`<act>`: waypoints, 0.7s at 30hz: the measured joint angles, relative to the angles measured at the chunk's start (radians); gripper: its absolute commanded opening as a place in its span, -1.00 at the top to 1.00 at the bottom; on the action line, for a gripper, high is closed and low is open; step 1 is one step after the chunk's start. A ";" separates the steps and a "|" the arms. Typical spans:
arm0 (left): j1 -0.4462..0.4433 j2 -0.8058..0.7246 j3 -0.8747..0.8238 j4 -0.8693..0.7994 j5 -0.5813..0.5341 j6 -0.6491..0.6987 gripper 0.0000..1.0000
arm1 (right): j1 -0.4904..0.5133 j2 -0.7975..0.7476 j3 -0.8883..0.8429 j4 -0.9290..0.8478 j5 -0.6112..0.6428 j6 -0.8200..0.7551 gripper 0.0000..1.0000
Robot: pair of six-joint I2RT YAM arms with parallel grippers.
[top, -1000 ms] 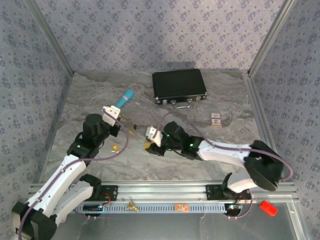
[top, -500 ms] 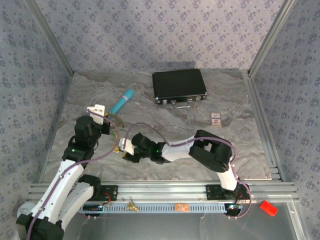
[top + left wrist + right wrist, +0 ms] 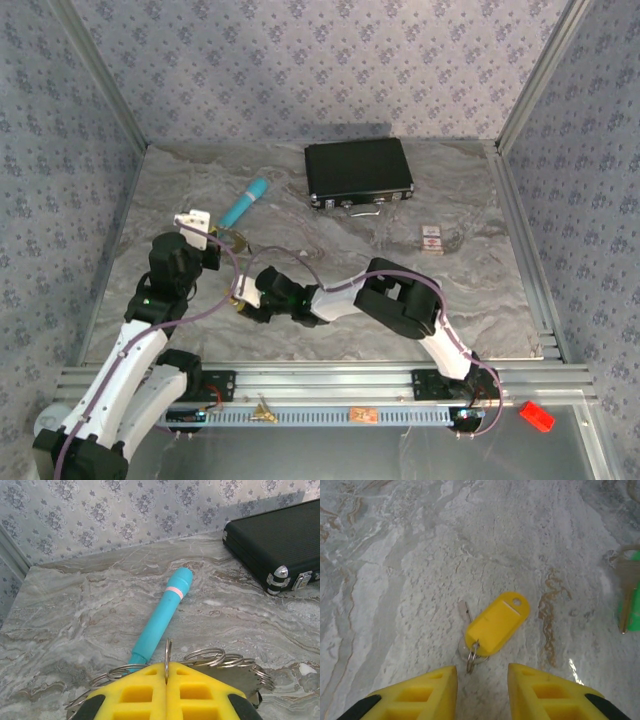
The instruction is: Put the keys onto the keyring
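One keyring [image 3: 245,675], one yellow key [image 3: 496,624], one green key [image 3: 631,597].

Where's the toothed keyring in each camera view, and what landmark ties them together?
Top external: keyring at the left gripper's tip, left of centre.
Left wrist: bottom edge, clamped between the yellow fingers.
Right wrist: aimed at the yellow-tagged key.
Shared landmark: teal pen just beyond the keyring.

L gripper [image 3: 166,669] clamped on keyring [image 3: 247,674], teal pen [image 3: 162,614] just beyond, black case [image 3: 272,540] top R
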 measured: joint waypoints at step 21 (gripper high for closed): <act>0.000 -0.002 -0.003 0.000 0.015 0.000 1.00 | -0.007 0.035 0.040 0.025 -0.047 0.003 0.99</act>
